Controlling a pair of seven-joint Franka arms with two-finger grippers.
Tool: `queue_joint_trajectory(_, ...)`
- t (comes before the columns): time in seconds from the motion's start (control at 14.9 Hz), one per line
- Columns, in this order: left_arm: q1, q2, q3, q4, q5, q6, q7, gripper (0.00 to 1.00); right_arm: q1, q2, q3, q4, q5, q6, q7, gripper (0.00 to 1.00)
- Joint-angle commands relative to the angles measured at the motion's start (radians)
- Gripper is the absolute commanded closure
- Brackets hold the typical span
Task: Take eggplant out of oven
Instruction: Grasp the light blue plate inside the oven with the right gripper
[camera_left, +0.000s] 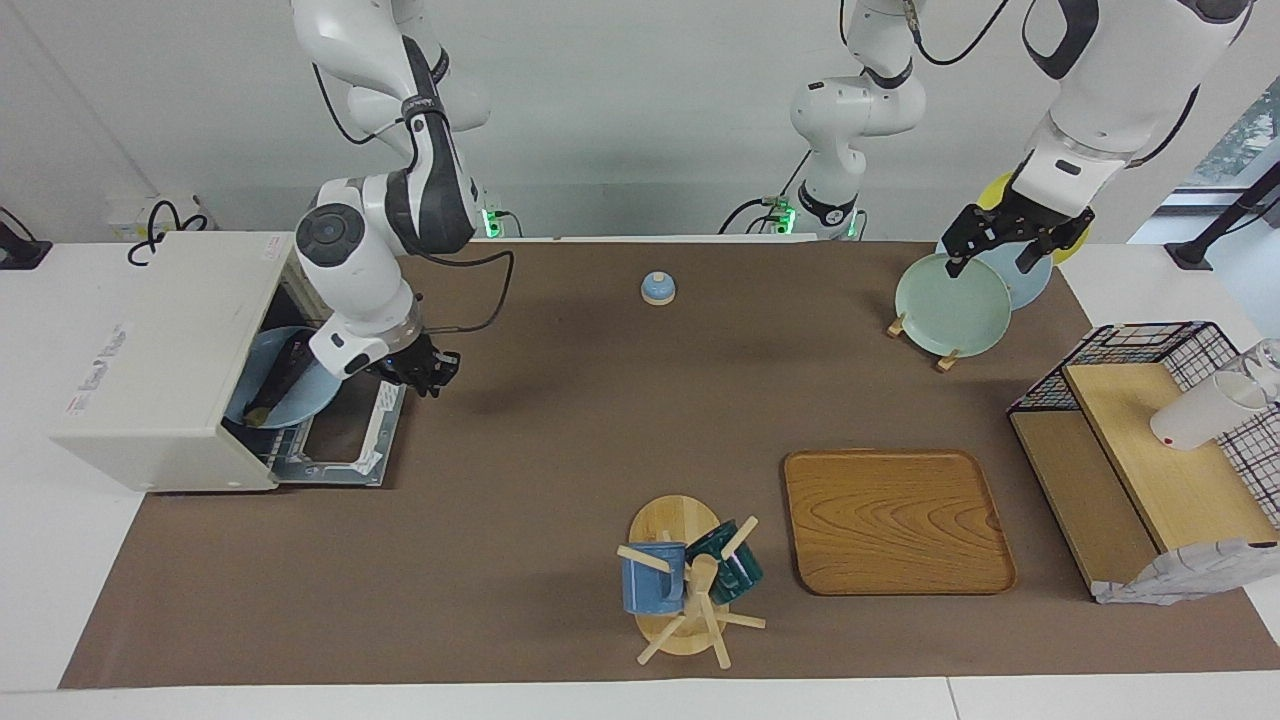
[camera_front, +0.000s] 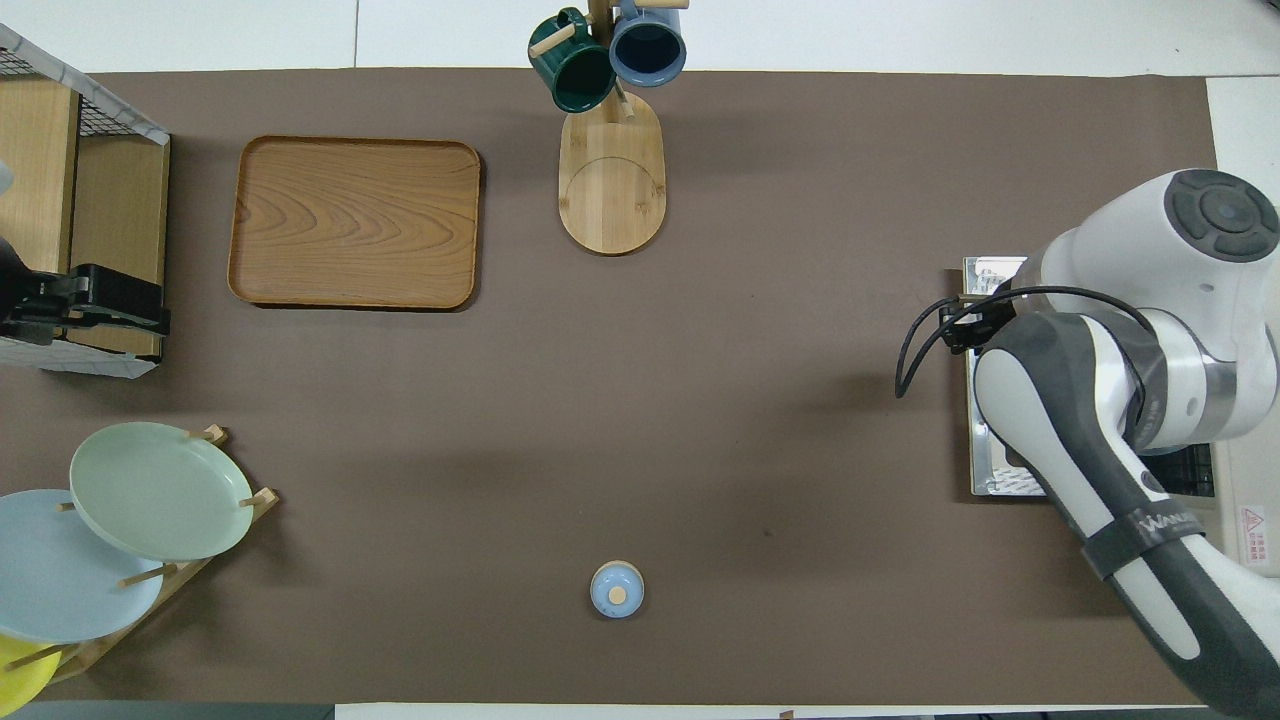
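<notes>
eggplant (camera_left: 283, 370) in oven (camera_left: 160, 360) | arm lettering "WANU", rest hidden

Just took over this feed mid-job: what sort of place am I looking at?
Probably a lab tabletop staged as a kitchen: a toaster oven with its door open, plates in a wooden rack, and a mug tree, all on a brown mat between two robot arms.
</notes>
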Motion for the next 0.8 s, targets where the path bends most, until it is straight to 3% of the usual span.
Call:
queue_joint_trajectory(0.0, 0.013, -0.020, -0.005, -0.018, 0.012, -0.011, 0.001, 0.00, -0.022, -0.004, 0.008, -0.002, -0.046, -0.035, -0.004, 0.62)
queue_joint_trajectory(0.27, 0.018, -0.022, -0.002, -0.018, 0.012, -0.011, 0.001, 0.00, -0.022, -0.038, 0.008, -0.002, -0.110, -0.076, -0.011, 0.48)
queue_joint_trajectory(0.54, 0.025, -0.024, -0.002, -0.020, 0.012, -0.009, 0.010, 0.00, -0.097, -0.047, 0.006, -0.042, -0.115, -0.018, -0.164, 0.50)
queue_joint_trajectory(0.74, 0.024, -0.024, -0.002, -0.020, 0.012, -0.006, 0.010, 0.00, -0.119, -0.061, 0.006, -0.092, -0.115, 0.026, -0.178, 0.50)
